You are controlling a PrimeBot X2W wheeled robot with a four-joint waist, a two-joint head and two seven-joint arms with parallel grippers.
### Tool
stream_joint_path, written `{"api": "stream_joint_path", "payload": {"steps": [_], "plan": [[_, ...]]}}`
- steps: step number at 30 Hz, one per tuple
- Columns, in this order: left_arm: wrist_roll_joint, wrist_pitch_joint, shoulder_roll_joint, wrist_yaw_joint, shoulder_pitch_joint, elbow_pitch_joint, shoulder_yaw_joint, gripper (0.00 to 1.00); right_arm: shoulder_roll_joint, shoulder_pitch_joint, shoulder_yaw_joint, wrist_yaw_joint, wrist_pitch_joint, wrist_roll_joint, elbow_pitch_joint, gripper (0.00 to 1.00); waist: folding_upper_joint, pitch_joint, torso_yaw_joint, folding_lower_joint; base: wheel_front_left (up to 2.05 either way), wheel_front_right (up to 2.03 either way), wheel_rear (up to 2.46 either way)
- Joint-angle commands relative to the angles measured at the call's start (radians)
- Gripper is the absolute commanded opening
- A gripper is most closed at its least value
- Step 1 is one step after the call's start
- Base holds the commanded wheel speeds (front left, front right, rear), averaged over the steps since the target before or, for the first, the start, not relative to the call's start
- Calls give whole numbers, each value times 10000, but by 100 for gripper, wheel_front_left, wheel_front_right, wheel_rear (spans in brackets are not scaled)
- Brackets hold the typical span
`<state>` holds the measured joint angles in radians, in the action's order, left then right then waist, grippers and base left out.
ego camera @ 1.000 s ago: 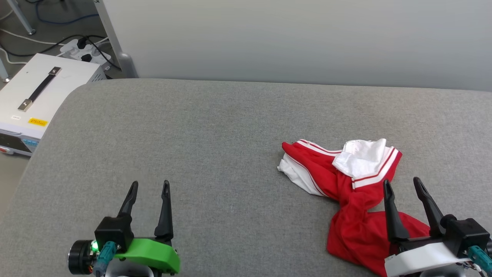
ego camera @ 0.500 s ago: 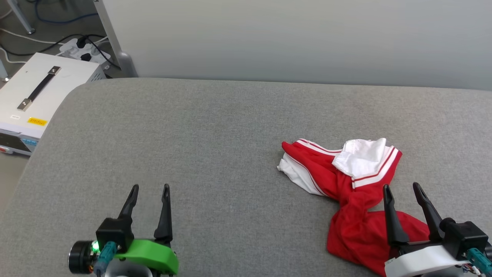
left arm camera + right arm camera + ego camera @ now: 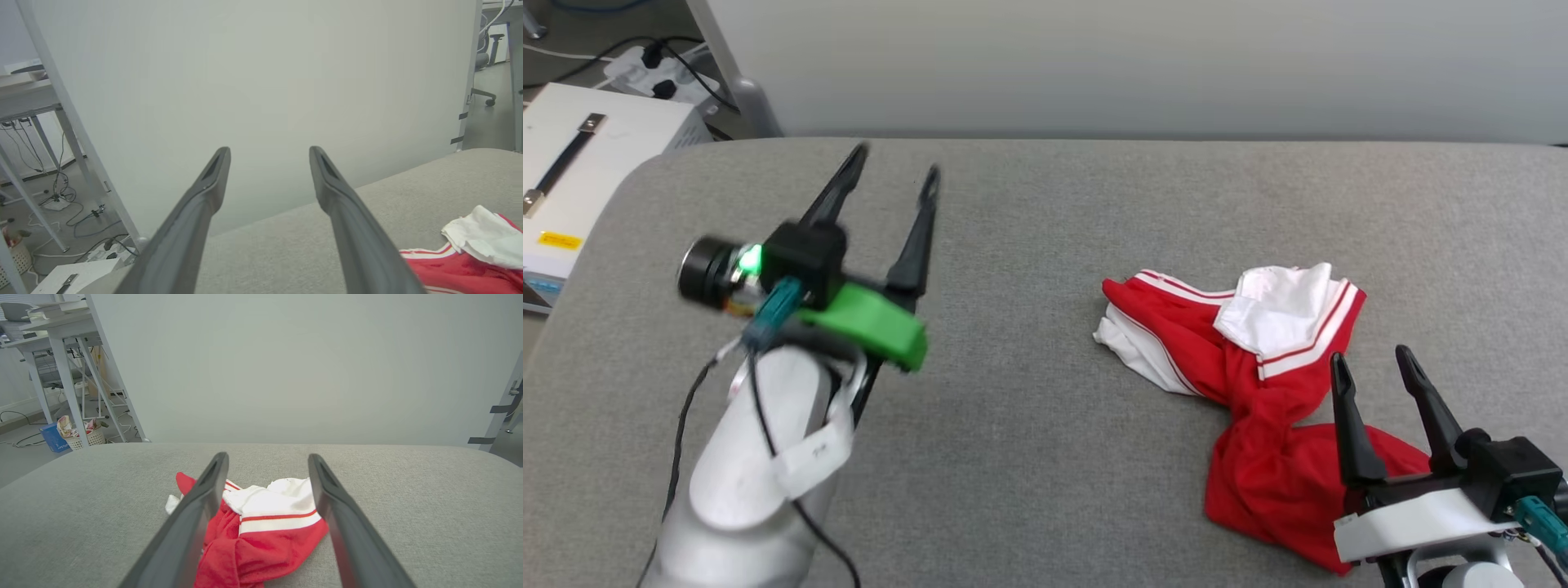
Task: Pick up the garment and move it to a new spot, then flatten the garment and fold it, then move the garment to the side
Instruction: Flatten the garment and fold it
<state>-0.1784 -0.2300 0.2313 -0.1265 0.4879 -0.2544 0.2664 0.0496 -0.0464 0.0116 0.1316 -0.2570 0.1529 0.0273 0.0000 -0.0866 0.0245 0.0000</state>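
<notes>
Garment (image 3: 1250,392) — crumpled red thin-fabric T-shirt, white sleeves, striped trim — lying on grey upholstered bench (image 3: 1029,245), toward its right side, right gripper (image 3: 1370,357) with fingers spread and empty over its near end, left gripper (image 3: 895,161) raised, fingers spread, well apart.

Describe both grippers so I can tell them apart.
The left gripper has long dark fingers on a green mount, with a lit green lamp, a teal connector and black cable along a pale forearm. The right gripper has the same fingers on a white mount, with a teal connector.
</notes>
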Motion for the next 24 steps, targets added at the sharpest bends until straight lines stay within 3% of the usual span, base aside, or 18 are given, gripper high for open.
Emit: {"api": "stream_joint_path", "payload": {"steps": [1, 5, 19, 24], "plan": [[-301, 179, 130, -35, 595, -62, 487, 100, 7, 232, -5, -9, -47, -38, 77, 100, 0, -278, -244, 0, 0, 0, 0], [-1423, 1225, 542, -39, 2069, -306, 2123, 100, 7, 429, -36, -9, -47, -30, 170, 100, 0, -614, -455, 0, 0, 0, 0], [-5703, 7282, 1563, -41, 5354, -840, 7816, 100, 7, 1086, 16, -9, -47, 128, 328, 100, 0, -1720, -1395, 0, 0, 0, 0], [-6505, 8271, 1965, -41, 5927, -700, 9329, 100, 7, 1389, 70, -9, -47, 246, 409, 100, 0, -2327, -1786, 0, 0, 0, 0]]}}
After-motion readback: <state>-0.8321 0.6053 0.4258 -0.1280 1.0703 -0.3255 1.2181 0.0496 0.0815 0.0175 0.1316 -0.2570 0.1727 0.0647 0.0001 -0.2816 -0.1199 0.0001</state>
